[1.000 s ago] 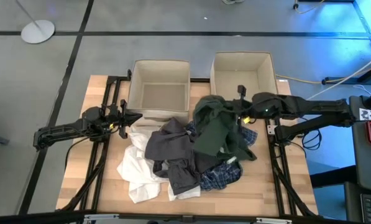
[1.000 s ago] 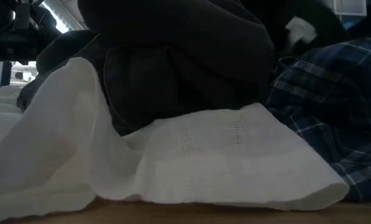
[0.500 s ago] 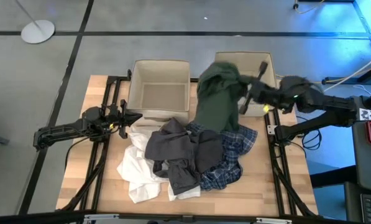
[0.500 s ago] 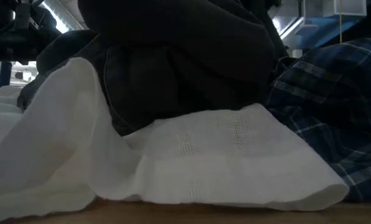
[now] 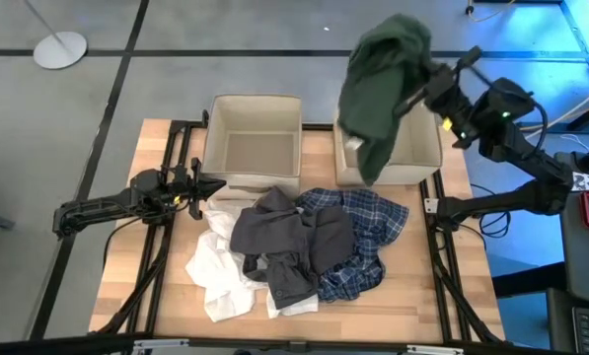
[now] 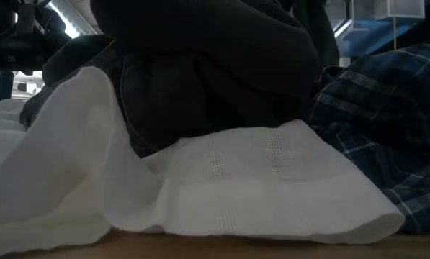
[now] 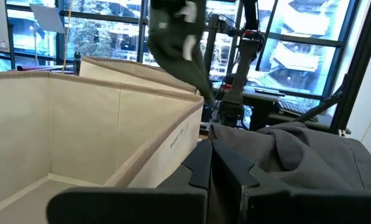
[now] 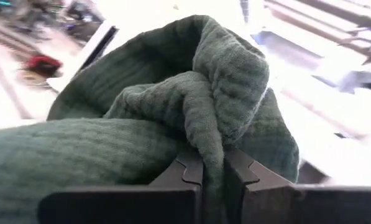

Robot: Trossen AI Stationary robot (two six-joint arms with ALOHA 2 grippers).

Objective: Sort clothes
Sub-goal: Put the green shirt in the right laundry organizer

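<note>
Above the right beige box (image 5: 412, 148), dark green garment (image 5: 381, 84) pinched in right gripper (image 5: 422, 94); left box (image 5: 252, 153) bare; left gripper (image 5: 203, 187) pressed together.

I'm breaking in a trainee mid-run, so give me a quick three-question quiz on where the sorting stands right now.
1. True or false: the right hand holds the dark green garment up in the air above the right beige box.
2. Which garment lies on top of the pile on the table? A) dark grey garment B) white shirt C) plaid shirt
3. Fill in: the left hand waits beside the ____ beige box.

Key: 1 true; 2 A; 3 left.
</note>
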